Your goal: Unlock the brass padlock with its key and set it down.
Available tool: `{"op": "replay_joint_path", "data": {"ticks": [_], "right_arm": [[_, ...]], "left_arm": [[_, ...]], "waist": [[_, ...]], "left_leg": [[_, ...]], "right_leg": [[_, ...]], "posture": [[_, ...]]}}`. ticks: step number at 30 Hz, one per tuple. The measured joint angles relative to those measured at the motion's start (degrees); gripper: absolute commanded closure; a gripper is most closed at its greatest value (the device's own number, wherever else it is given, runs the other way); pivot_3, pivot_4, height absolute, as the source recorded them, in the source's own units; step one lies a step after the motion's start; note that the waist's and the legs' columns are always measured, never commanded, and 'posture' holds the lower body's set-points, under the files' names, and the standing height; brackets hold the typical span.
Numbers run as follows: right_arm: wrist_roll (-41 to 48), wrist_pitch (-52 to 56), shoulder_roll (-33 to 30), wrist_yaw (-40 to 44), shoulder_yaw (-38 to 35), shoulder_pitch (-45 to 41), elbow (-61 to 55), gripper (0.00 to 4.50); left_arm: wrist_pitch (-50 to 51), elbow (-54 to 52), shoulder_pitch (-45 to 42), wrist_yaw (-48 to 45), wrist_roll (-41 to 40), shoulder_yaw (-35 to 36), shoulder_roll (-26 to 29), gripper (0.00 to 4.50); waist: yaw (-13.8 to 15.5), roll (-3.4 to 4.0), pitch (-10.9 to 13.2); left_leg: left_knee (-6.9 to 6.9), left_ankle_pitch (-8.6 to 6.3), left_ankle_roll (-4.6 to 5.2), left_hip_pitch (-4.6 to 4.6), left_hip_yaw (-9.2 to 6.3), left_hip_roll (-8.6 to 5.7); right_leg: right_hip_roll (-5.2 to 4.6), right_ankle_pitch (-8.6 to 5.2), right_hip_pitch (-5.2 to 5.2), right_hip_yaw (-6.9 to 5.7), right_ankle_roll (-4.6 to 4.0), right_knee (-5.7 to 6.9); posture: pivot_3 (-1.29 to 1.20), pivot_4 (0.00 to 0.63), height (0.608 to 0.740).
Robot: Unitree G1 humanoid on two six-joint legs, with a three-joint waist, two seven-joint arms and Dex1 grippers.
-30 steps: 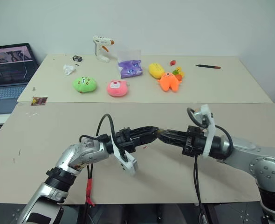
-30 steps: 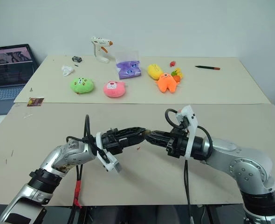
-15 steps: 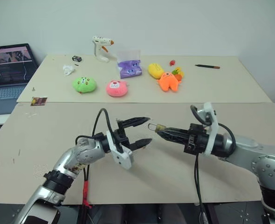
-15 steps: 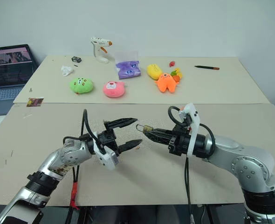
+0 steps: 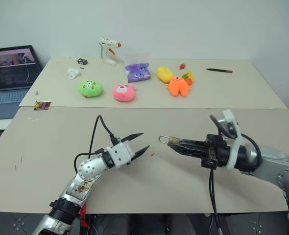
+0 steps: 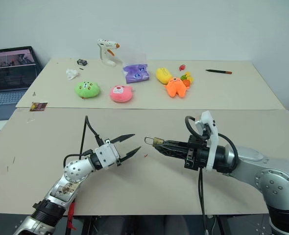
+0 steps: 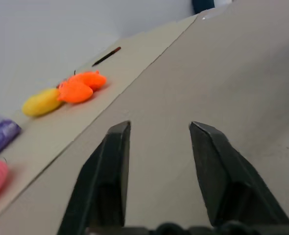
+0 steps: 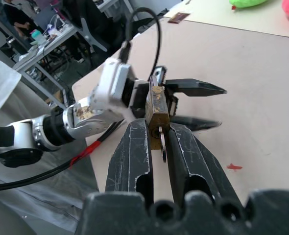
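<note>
- Holding the brass padlock [image 8: 157, 108] up over the near table [image 5: 46, 147], the right gripper [image 5: 176, 143] has its fingers clenched on the gold body.
- A small silver key [image 8: 163, 145] pokes out of the lock between those fingers, and the thin silver loop of the lock points toward the left gripper [image 5: 138, 142].
- That left gripper has its two fingers apart with nothing between them, just beside the lock but not touching it.
- I cannot tell if the loop has popped free yet, because it is too small to see.
- If the lock is not yet open, I think the key needs a slow, gentle turn while the right gripper holds very steady.
- If it is open, the lock should go down softly on the bare table right under it.
- A tiny red speck [image 5: 153, 154] lies on the table under the two grippers; it is not the lock.
- Nothing sits in the way under the grippers.
- Far off on the back table [image 5: 262, 93] are a green plush [image 5: 89, 88], a pink plush [image 5: 123, 92], an orange plush [image 5: 177, 86], a yellow toy [image 5: 164, 74], a purple bag [image 5: 137, 71], a glue gun [image 5: 107, 50] and a pen [image 5: 219, 70].
- A laptop [image 5: 10, 71] stands open beside the tables, on the left.
</note>
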Motion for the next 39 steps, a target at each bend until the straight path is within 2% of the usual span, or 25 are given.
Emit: {"op": "replay_joint_path", "data": {"ticks": [1,2,4,11,15,25,39], "right_arm": [[0.0,0.0,0.0,0.2,0.0,0.2,0.0,4.19],[-0.1,0.0,0.0,0.4,0.0,0.3,0.0,4.19],[-0.5,-0.1,0.0,0.9,0.0,0.3,0.0,4.19],[-0.5,-0.2,0.0,1.7,0.0,0.3,0.0,4.19],[-2.0,-0.3,0.0,2.3,0.3,0.4,0.1,4.19],[-2.7,-0.3,0.6,2.8,0.7,0.4,0.0,4.19],[-0.2,-0.3,0.5,-0.5,1.0,-1.1,0.1,4.19]], "left_arm": [[2.5,-1.0,-0.7,-1.3,-2.6,0.6,-0.4,4.15],[3.8,-1.7,-1.1,-1.9,-3.8,0.8,-0.6,4.44],[9.5,-5.1,-1.8,-4.3,-9.2,1.5,-1.4,4.44],[24.6,-11.3,-0.1,-9.2,-17.7,1.1,-1.7,4.44],[31.4,-14.2,-0.1,-14.2,-22.9,1.1,0.3,4.44],[42.8,-17.8,-1.7,-16.8,-29.8,3.3,0.8,4.44],[50.7,-20.1,-7.3,-15.6,-34.4,5.5,-0.8,4.44]], "waist": [[0.0,0.0,0.0],[0.0,0.0,0.0],[-0.1,0.0,0.0],[0.0,0.0,0.0],[-0.1,0.0,0.0],[-0.1,0.0,0.0],[0.0,-0.01,0.0]], "left_leg": [[0.01,0.01,-0.01,0.0,0.0,0.01],[0.01,0.01,-0.01,0.0,0.0,0.0],[0.01,0.01,-0.01,0.0,0.01,-0.01],[0.01,0.0,0.0,-0.01,0.01,-0.01],[0.0,0.01,-0.01,0.02,0.0,-0.01],[0.0,0.01,-0.01,0.02,0.0,-0.01],[0.0,0.02,-0.02,0.0,0.0,-0.01]], "right_leg": [[0.01,0.0,-0.01,0.0,0.0,0.0],[0.01,0.0,0.0,0.0,0.0,0.0],[0.01,0.0,0.0,0.02,0.0,0.0],[0.03,-0.01,0.01,0.03,-0.01,-0.01],[0.06,-0.01,0.01,0.04,-0.02,-0.01],[0.06,-0.02,0.02,0.05,-0.03,-0.02],[0.06,-0.03,0.02,0.05,-0.04,-0.03]], "posture": [[0.0,0.15,0.739],[0.0,0.15,0.739],[0.0,0.15,0.739],[0.0,0.15,0.739],[0.0,0.15,0.739],[0.0,0.15,0.739],[0.0,0.15,0.739]]}}
